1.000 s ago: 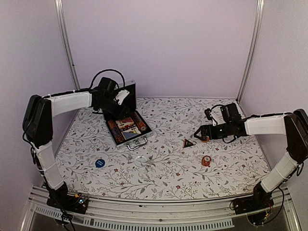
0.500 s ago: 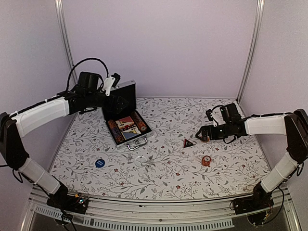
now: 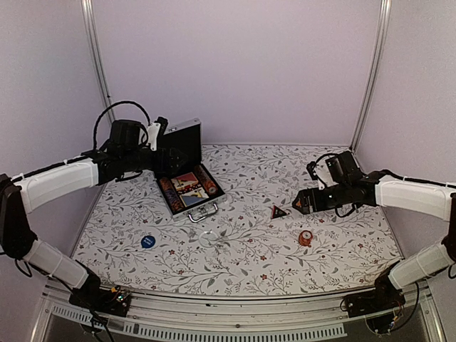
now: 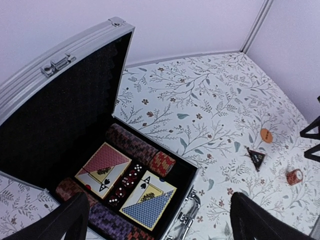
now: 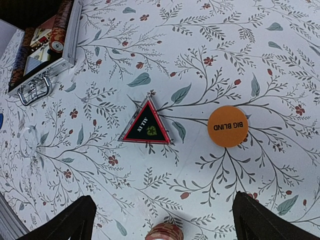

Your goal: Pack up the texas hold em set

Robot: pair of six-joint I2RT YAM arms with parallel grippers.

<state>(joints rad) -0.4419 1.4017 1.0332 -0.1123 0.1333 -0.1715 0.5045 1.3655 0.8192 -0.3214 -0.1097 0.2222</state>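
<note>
Open at the far left of the desk (image 3: 256,265): the case (image 3: 187,191), with lid upright, black lining showing and handle (image 3: 202,211) toward the near edge. Inside, chip rows (image 4: 139,148) along both long sides, two decks (image 4: 103,168) face up between them, and red dice (image 4: 125,184) in the slot between the decks.

Up beside the lid's left edge, clear of it: left pincer (image 3: 158,130), spread wide, holding nothing.

Over the right half of the desk: right pincer (image 3: 300,201), likewise wide and empty, hovering just right of a triangular token (image 3: 279,211). Near that, flat on the cloth, an orange round token (image 5: 228,125) marked BIG BLIND. Closer to the front, a short chip stack (image 3: 306,237).

Near the front left, well apart from the case: a blue token (image 3: 147,241). Between blue token and chip stack, a faint clear ring (image 3: 207,237), too dim to make out further.
</note>
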